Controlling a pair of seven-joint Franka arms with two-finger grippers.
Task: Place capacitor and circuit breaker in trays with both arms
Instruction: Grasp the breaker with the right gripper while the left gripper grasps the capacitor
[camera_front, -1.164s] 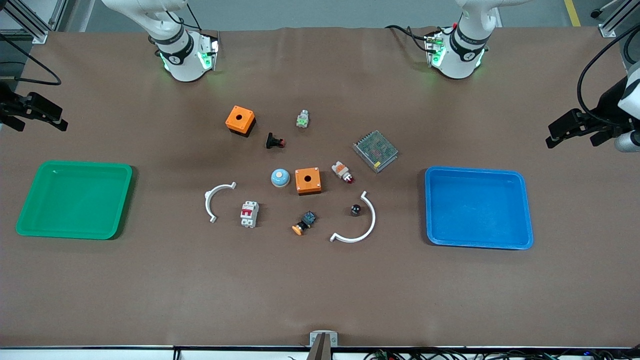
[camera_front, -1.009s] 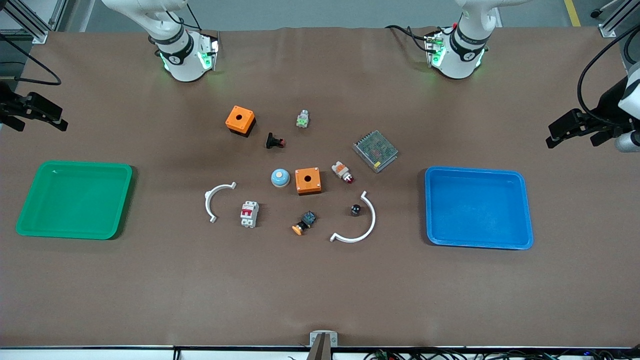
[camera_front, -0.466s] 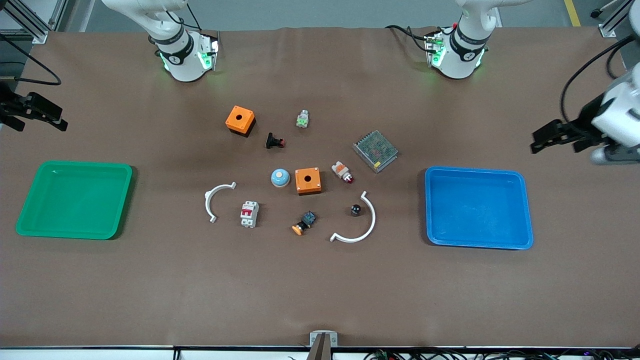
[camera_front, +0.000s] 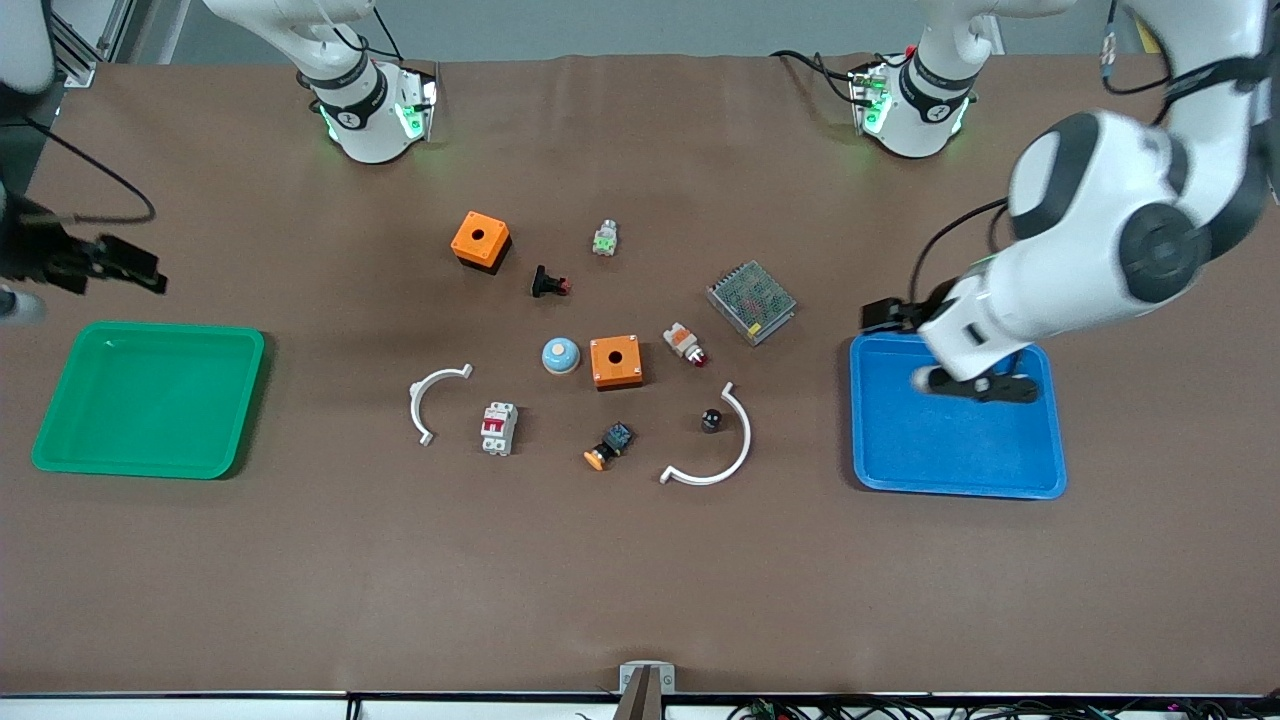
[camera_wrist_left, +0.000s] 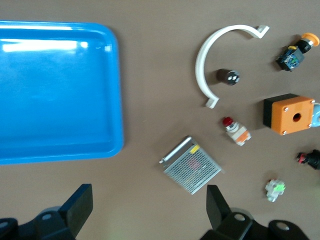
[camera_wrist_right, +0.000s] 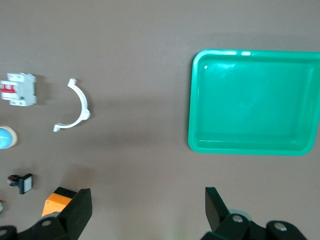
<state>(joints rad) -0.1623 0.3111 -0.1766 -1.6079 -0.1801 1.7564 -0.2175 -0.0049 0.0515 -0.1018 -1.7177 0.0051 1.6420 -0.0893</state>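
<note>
Sitting nearer the front camera than most of the task parts, the circuit breaker is lying beside a small white arc; rigid and blocky, it should take a grip across its flat sides. The capacitor, inside the bigger white arc, looks light, slick and liable to roll. The left claw is hanging open over the blue tray; the right claw is hanging open by the green tray on the worktop.

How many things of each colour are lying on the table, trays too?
Orange boxes: 2
White curved clips: 2
Trays, green and blue: 2
Other small parts: 8
Total: 14
</note>
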